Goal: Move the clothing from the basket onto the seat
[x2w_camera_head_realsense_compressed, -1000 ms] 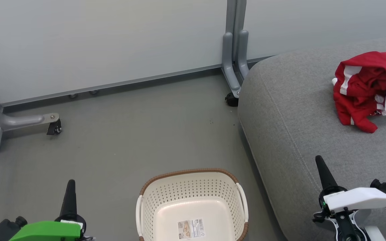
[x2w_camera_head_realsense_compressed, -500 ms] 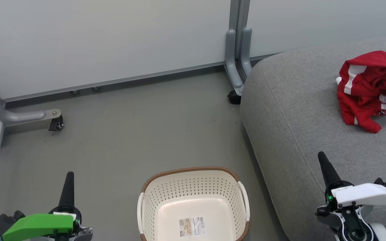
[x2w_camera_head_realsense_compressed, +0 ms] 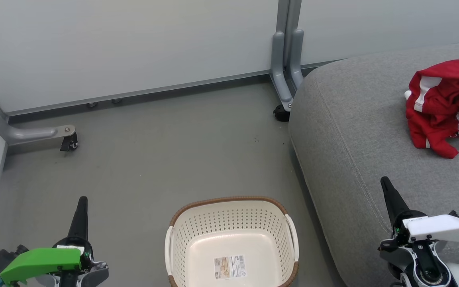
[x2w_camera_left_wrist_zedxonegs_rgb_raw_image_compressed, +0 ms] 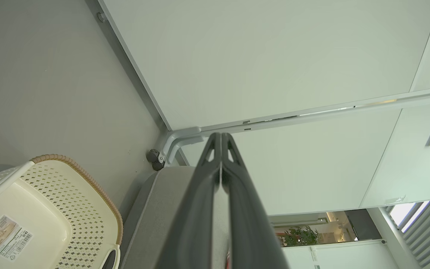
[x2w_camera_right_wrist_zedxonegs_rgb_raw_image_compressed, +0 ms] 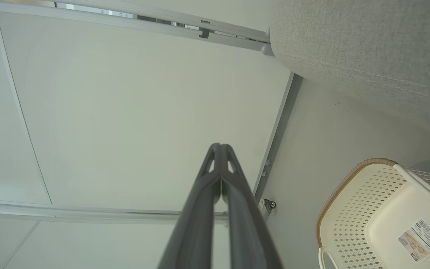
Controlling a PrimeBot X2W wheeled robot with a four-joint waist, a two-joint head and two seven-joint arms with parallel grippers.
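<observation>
While both arms hang low at the bottom corners of the head view, the red-and-white clothing (x2w_camera_head_realsense_compressed: 446, 101) lies crumpled on the grey seat (x2w_camera_head_realsense_compressed: 365, 131), far over on its right side and well apart from the basket (x2w_camera_head_realsense_compressed: 229, 198). The seat is a broad woven-fabric cushion with a rounded corner and a stitched seam running down its near edge.

The cream basket stands on the floor (x2w_camera_head_realsense_compressed: 153, 151) just beside the seat's front edge, its perforated walls and brown rim facing up, and a paper label (x2w_camera_head_realsense_compressed: 230, 266) shows on its bare bottom. The floor is smooth, dull grey-green, with a few dark specks (x2w_camera_head_realsense_compressed: 256, 139) near the seat's corner.

Pale matte partition panels (x2w_camera_head_realsense_compressed: 134, 44) close off the back of the space, with a grey base rail (x2w_camera_head_realsense_compressed: 153, 92) along their lower edge. A grey metal foot (x2w_camera_head_realsense_compressed: 287, 59) with a black caster (x2w_camera_head_realsense_compressed: 281, 113) stands right at the seat's far corner. A second foot (x2w_camera_head_realsense_compressed: 34, 133) with its own caster (x2w_camera_head_realsense_compressed: 69, 142) juts out at the left.

The left gripper (x2w_camera_head_realsense_compressed: 82, 203) hovers over the floor to the left of the basket, its dark fingers pressed together tip to tip, as the left wrist view (x2w_camera_left_wrist_zedxonegs_rgb_raw_image_compressed: 221, 138) confirms. The right gripper (x2w_camera_head_realsense_compressed: 387, 187) hovers above the seat's near edge, its jaws likewise together (x2w_camera_right_wrist_zedxonegs_rgb_raw_image_compressed: 219, 149). In the left wrist view a green plant (x2w_camera_left_wrist_zedxonegs_rgb_raw_image_compressed: 299, 235) shows beyond the panels.
</observation>
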